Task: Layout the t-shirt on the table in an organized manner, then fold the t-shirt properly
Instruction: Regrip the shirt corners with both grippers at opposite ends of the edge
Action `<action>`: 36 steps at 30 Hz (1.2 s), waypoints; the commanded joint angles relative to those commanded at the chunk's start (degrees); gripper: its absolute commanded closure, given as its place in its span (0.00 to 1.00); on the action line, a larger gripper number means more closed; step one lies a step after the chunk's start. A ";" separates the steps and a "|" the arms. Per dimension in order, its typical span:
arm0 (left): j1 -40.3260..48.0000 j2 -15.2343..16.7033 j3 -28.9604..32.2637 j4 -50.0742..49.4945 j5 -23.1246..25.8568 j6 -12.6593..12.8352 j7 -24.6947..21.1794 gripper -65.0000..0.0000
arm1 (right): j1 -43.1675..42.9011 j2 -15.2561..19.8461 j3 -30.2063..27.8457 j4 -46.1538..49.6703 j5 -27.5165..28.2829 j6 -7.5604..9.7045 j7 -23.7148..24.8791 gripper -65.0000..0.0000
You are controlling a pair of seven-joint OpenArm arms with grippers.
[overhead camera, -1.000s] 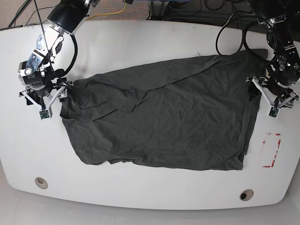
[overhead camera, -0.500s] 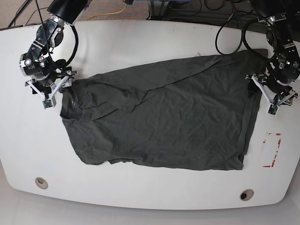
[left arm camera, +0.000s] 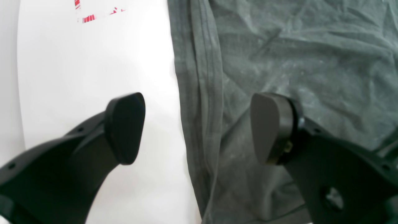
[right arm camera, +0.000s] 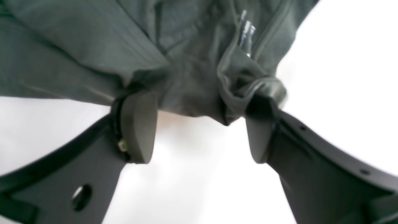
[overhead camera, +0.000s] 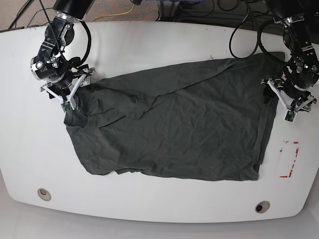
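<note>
While the t-shirt (overhead camera: 169, 127) lies spread and wrinkled across the middle of the table (overhead camera: 149, 45), the left gripper (left arm camera: 199, 127) hangs at its 3 o'clock hem — fingers apart, straddling the edge. At 9 o'clock the right gripper (right arm camera: 199, 124) stands open against bunched fabric, with bare table at the shirt's 12 and 6 o'clock.

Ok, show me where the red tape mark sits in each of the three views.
Base: the red tape mark is at lower right on the table, right of the t-shirt.
Left wrist: top left, beyond the open left gripper.
Right wrist: not in view.
Shared landmark: the t-shirt's folded edge.
</note>
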State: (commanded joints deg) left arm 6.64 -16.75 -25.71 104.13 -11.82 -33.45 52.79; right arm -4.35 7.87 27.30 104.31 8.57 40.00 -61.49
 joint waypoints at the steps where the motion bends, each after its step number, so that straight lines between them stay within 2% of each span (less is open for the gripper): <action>1: 0.09 0.00 0.00 0.00 0.00 0.00 0.00 0.23 | 0.00 0.00 0.00 -0.09 0.00 0.00 0.44 0.35; 3: 0.35 0.00 0.00 0.00 0.00 0.00 0.00 0.23 | 0.97 0.09 0.00 -0.18 -0.09 0.00 0.88 0.35; 15: 0.53 0.00 0.00 0.00 0.00 0.00 0.00 0.23 | 3.43 5.63 -2.55 -0.44 -0.18 0.00 0.88 0.35; 24: 0.53 0.00 0.00 0.00 0.00 0.00 0.00 0.23 | 4.92 6.59 -3.87 -7.47 0.26 0.00 1.14 0.36; 30: 0.53 0.00 0.00 0.00 0.00 0.00 0.00 0.23 | 4.75 6.33 -3.96 -9.05 0.18 0.00 3.96 0.36; 36: 0.53 0.00 0.00 0.00 0.00 0.00 0.00 0.23 | 4.48 6.33 -3.96 -11.87 0.26 0.00 4.22 0.36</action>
State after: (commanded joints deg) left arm 7.16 -16.75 -25.71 104.13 -11.82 -33.45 52.79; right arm 0.13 14.20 23.34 92.44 8.84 40.00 -57.27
